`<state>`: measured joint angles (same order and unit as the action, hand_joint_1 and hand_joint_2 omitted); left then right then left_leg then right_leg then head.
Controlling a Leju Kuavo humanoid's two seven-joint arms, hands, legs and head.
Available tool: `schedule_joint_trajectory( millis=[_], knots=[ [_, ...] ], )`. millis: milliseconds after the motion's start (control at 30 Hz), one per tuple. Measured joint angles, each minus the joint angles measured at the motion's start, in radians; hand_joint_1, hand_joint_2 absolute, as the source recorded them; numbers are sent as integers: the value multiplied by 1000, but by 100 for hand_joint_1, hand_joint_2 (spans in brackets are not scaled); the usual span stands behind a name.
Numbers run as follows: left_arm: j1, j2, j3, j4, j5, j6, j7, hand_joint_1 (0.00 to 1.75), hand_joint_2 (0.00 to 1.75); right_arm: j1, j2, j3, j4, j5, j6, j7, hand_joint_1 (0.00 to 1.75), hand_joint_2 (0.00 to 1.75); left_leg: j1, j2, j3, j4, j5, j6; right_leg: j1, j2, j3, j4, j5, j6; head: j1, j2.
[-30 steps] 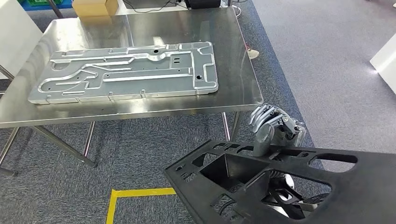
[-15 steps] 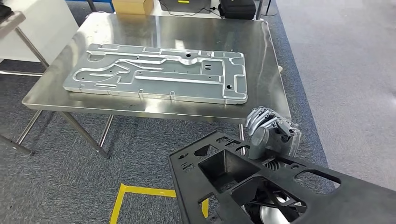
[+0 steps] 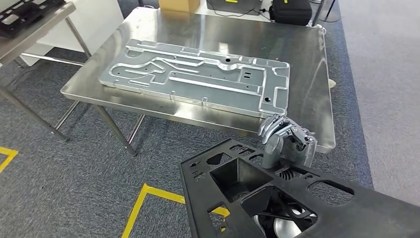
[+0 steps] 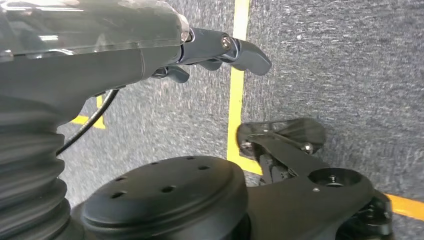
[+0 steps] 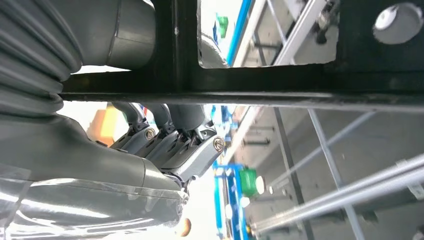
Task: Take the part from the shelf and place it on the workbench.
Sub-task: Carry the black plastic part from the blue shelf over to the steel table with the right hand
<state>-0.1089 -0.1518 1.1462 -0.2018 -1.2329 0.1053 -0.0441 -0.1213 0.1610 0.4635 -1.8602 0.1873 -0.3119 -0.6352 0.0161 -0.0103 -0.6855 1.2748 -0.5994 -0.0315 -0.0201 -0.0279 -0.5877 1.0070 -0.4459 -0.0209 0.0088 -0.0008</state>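
Grey carpet lies under the black part (image 3: 297,203), a broad, stiff, cut-out panel, probably light but unwieldy, gripped at its far edge by the right hand (image 3: 286,141), short of the workbench (image 3: 307,79); left hand's (image 4: 220,47) grip unclear.

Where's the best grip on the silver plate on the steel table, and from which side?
Likely the long near edge of the silver plate, approached from the robot's side. The plate lies flat on the steel table, so only its rim offers purchase; that edge runs close to the table's front edge and carries small protruding tabs. It's long, so one hand may not balance it.
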Motion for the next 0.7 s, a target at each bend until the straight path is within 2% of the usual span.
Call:
schedule_joint_trajectory(
  millis=[33,67,133,167,200,233,300,367,433,467,500,533,567,633,667,700],
  knots=[
    [-1,0,0,0,0,0,0,0,175,0,0,0,1,0,1,0,164,175,2,4,-1,0,13,-3,0,-14,2,0,-2,2,0,0],
    [-1,0,0,0,0,0,0,0,175,0,0,0,1,0,2,0,164,175,3,10,19,-40,44,-4,-1,-27,5,1,-5,4,0,0],
    [2,0,0,0,0,2,1,0,175,0,0,0,2,0,5,0,164,175,2,49,87,-176,110,-2,1,-47,11,7,-12,12,-1,0],
    [4,1,1,0,1,4,1,0,175,-1,0,0,2,0,7,0,164,175,-1,65,112,-228,129,3,3,-56,12,10,-16,17,-1,0],
    [5,0,1,0,3,4,0,0,175,-1,0,0,2,0,8,0,164,175,-4,76,124,-257,135,10,6,-65,13,12,-18,22,-1,0],
    [5,0,1,0,4,5,0,0,175,-1,0,0,2,0,9,0,164,175,-8,72,122,-263,132,17,8,-74,14,12,-19,28,-1,0],
    [9,0,3,0,7,6,-2,0,175,-2,0,0,2,0,10,0,164,175,-6,49,119,-266,137,33,6,-87,19,11,-22,40,-1,0],
    [12,1,5,0,9,7,-5,0,175,-4,1,0,2,0,11,-1,164,175,-3,28,123,-273,144,48,1,-52,7,50,-54,50,0,0],
    [10,1,6,0,11,9,-9,0,175,-3,1,-1,3,0,15,-2,164,175,-3,7,123,-275,148,57,-2,2,-43,163,-119,53,1,0],
    [8,1,6,0,11,10,-11,0,175,-1,1,-1,4,0,17,-2,164,175,-5,-5,122,-275,149,58,-2,14,-76,228,-146,53,1,0],
    [9,1,6,0,11,11,-11,0,175,0,1,-2,5,0,20,-2,164,175,-7,-18,121,-274,150,59,-1,20,-99,273,-157,52,1,0],
    [9,1,7,0,11,12,-12,0,175,0,1,-2,5,0,22,-2,164,175,-9,-29,121,-273,150,60,0,23,-108,285,-148,50,1,0],
    [10,1,7,0,11,13,-11,0,175,0,1,-2,5,0,24,-2,164,175,-11,-39,121,-272,149,60,1,24,-98,259,-120,45,1,0],
    [10,1,7,0,11,15,-10,0,175,-2,1,-3,5,0,25,-2,164,175,-13,-54,124,-270,148,60,7,33,-43,132,-46,30,1,0],
    [10,0,7,0,10,15,-9,0,175,-3,1,-4,5,0,26,-2,164,175,-15,-60,124,-268,146,57,10,38,-19,73,-23,22,1,0],
    [10,0,7,0,9,16,-7,0,175,-4,2,-4,5,0,26,-2,164,175,-16,-64,122,-267,146,54,13,42,-4,36,-12,16,0,0]
  ],
)
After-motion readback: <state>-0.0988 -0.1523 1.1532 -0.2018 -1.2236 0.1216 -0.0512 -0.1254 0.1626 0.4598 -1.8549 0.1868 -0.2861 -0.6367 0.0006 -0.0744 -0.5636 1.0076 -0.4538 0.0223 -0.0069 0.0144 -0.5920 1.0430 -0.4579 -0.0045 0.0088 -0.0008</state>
